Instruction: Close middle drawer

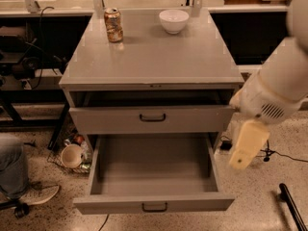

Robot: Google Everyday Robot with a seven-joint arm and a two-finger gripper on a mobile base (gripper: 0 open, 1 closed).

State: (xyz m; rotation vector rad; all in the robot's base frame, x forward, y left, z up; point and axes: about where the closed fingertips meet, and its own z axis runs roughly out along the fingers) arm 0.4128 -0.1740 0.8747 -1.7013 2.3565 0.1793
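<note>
The gripper (246,148) hangs at the right of the camera view, at the end of the white arm (281,88), beside the right side of the desk (154,57) and level with the gap between the two visible drawers. It is apart from every drawer surface and has hold of nothing visible. Whether the gripper is open or closed cannot be told from this view. The middle drawer (154,170) lies to the left of and below the gripper, pulled far out of the desk so that its whole grey box shows, and the box appears bare inside. Its low front faces the camera at the bottom of the view, with the small dark handle (154,207) at the centre. Above it, the top drawer (192,120) stands slightly out from the desk frame, with a dark gap behind its front. A can (113,25) and a white bowl (173,20) stand well apart at the rear of the desk top. A cup (72,155) lies on the floor (269,211) at the left of the desk. Task status, as judged: no part of the closing is done, since the middle drawer is fully extended and no contact is made. Remaining: bring the gripper to the drawer front, then push it inward until it sits flush
</note>
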